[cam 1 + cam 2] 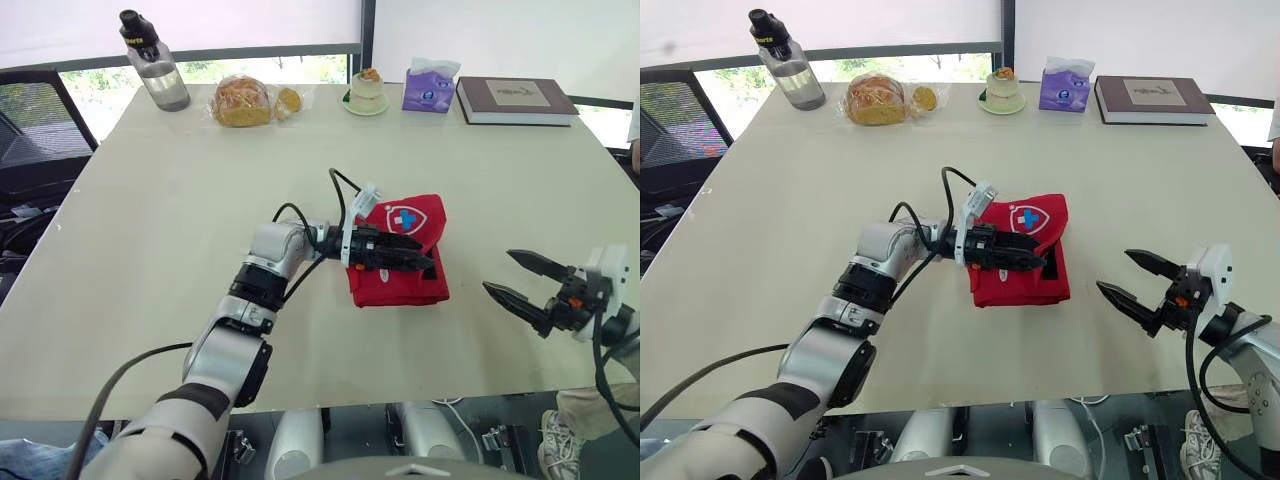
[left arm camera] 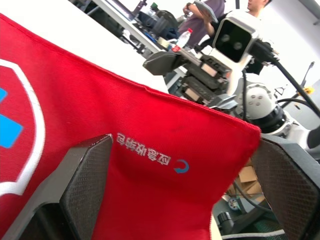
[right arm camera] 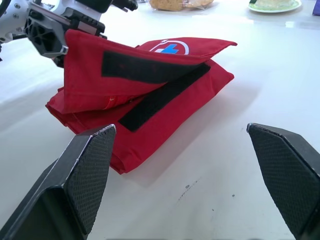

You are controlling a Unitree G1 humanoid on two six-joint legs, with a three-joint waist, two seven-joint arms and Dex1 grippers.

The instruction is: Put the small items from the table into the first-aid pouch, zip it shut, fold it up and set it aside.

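Note:
The red first-aid pouch [image 1: 405, 290] lies folded in the middle of the white table [image 1: 180, 230]. Its top flap, with the white and blue cross emblem [image 1: 405, 219], is tilted up. My left gripper [image 1: 412, 258] reaches in from the left over this flap. Its fingers [image 2: 85, 190] stand wide apart, open, with the red cloth [image 2: 175, 130] spread across the gap. Black hook-and-loop strips [image 3: 150, 65] show on the flap's underside and on the layer below it. My right gripper [image 1: 498, 271] hovers open to the right of the pouch [image 3: 200, 95], apart from it and empty.
Along the far edge stand a water bottle [image 1: 152, 62], bagged bread [image 1: 243, 100], a small cake on a plate [image 1: 366, 93], a purple tissue pack [image 1: 428, 88] and a book [image 1: 515, 100]. A person's shoe [image 1: 560, 445] shows beyond the near right corner.

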